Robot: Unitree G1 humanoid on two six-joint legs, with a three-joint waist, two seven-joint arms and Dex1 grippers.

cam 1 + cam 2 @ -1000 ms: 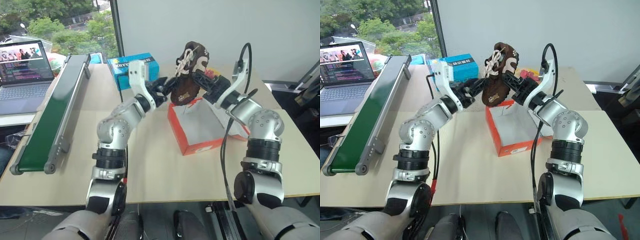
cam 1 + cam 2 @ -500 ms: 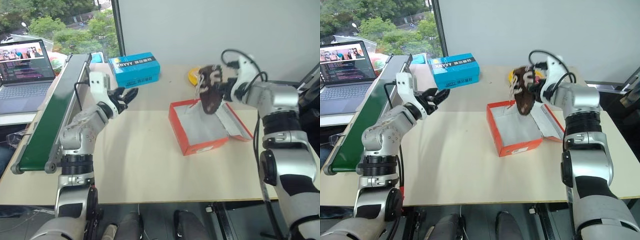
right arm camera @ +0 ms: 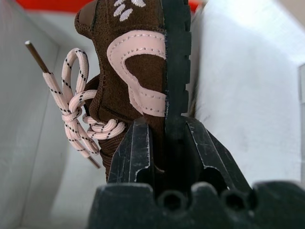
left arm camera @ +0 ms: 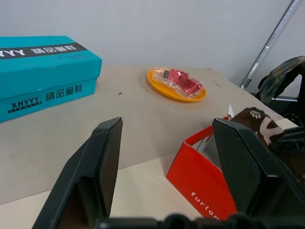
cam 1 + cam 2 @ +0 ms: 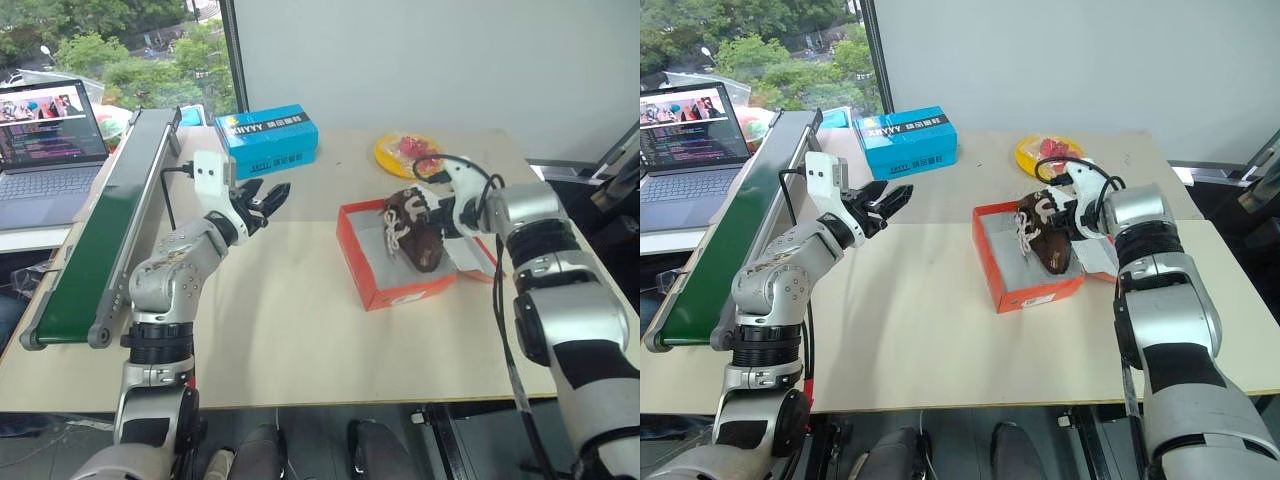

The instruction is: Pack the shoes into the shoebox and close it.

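One brown sneaker point(image 5: 1045, 238) sits inside the open orange-red shoebox point(image 5: 1027, 292) on the desk point(image 5: 930, 330), side and sole pinched between my right fingers point(image 3: 143, 148), which are nearly closed on it; the box lid point(image 5: 1102, 262) lies folded out flat just beside the box on its right side. Part of the shoe's far side is hidden behind my right gripper point(image 5: 1070, 215), and I cannot tell whether it rests on the box floor. Well to the left of the shoebox my left fingers point(image 4: 90, 171) stand wide apart, holding nothing, with the blue box point(image 5: 906, 140) beyond them.
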